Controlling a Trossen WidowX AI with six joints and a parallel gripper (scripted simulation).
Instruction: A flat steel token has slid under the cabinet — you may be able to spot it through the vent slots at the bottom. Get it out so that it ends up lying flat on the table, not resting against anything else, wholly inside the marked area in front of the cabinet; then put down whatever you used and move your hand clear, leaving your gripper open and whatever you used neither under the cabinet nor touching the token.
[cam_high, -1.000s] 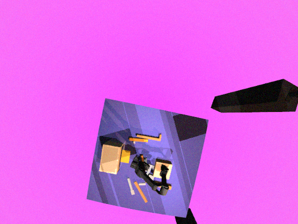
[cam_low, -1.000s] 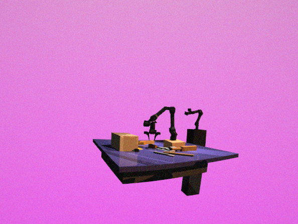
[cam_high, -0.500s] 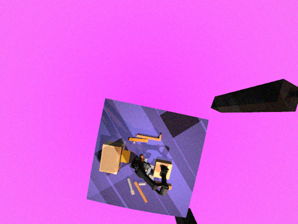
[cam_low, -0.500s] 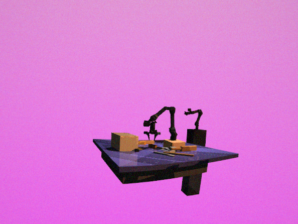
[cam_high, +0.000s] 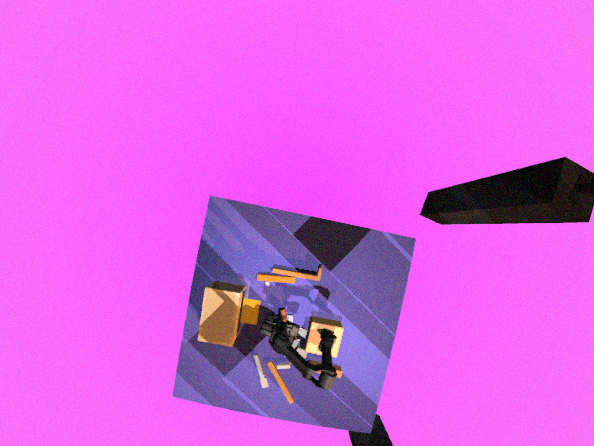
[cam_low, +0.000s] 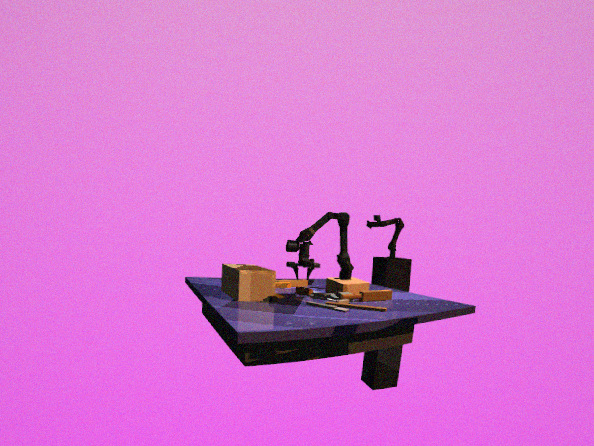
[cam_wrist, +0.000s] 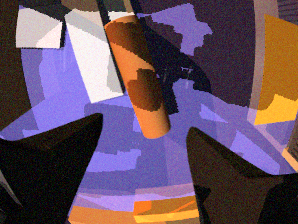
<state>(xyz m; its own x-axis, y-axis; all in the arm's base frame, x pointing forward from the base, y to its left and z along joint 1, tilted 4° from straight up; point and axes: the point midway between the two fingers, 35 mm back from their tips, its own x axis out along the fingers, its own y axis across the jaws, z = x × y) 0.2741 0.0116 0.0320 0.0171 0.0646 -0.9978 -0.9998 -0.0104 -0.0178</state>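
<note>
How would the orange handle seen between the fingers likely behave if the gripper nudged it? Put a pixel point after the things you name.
The orange handle (cam_high: 282, 314) (cam_wrist: 139, 80) looks round-sided, so a sideways nudge might roll it a little. Its outline is straight, with no sag, so it is probably stiff and would swing as one piece. Its surface looks smooth, so the open gripper (cam_wrist: 145, 127) might slip on it if it closed off-centre.

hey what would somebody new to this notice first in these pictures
Probably the vivid pink backdrop surrounding a tilted blue-purple table. On it, the black arm reaches from a pale block toward the tan cabinet near one edge. Up close, an orange cylindrical handle stands out, pointing toward the space between the open gripper's dark fingers.
</note>
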